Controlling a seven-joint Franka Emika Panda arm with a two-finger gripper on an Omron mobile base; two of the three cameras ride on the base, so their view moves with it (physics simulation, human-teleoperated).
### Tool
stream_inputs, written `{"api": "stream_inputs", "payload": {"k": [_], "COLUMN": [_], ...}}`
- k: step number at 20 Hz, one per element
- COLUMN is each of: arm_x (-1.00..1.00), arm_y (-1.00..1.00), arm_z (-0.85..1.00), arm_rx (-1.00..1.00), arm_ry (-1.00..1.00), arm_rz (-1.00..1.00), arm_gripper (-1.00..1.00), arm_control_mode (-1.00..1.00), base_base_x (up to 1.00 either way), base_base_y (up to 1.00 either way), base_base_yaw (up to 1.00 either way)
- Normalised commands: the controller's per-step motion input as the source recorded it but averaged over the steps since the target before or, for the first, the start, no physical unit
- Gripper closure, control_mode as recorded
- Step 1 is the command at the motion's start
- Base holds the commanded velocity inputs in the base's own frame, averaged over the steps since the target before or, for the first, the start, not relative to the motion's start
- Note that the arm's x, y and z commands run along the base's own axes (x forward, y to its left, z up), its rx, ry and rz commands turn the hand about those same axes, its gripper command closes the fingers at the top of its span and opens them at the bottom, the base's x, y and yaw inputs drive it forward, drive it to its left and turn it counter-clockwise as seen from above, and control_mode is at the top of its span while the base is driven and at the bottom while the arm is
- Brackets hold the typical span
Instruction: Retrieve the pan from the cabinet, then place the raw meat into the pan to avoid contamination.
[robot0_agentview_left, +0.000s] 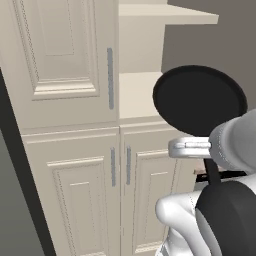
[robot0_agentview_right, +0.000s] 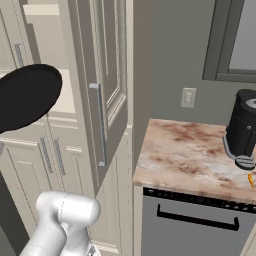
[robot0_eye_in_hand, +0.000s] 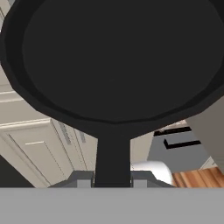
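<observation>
Gripper (robot0_eye_in_hand: 113, 179) clamped on the handle of the pan (robot0_agentview_left: 199, 99), held in the air before the open cabinet (robot0_agentview_left: 65, 75). Raw meat (robot0_agentview_right: 250, 180) lies on the counter (robot0_agentview_right: 185, 155). Risk: pan swinging into the open door (robot0_agentview_right: 100, 90) while carried across.

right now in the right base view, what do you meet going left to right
pan → open cabinet door → wall outlet → black appliance on the counter → raw meat
</observation>
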Motion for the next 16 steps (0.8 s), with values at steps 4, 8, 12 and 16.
{"api": "stream_inputs", "payload": {"k": [4,8,12,16], "arm_x": [0.00,0.00,0.00,0.00], "arm_y": [0.00,0.00,0.00,0.00], "arm_z": [0.00,0.00,0.00,0.00], "arm_rx": [0.00,0.00,0.00,0.00], "arm_ry": [0.00,0.00,0.00,0.00], "arm_rz": [0.00,0.00,0.00,0.00], "arm_gripper": [1.00,1.00,1.00,1.00], "arm_control_mode": [1.00,1.00,1.00,1.00], "base_base_x": [0.00,0.00,0.00,0.00], "base_base_y": [0.00,0.00,0.00,0.00], "base_base_yaw": [0.00,0.00,0.00,0.00]}}
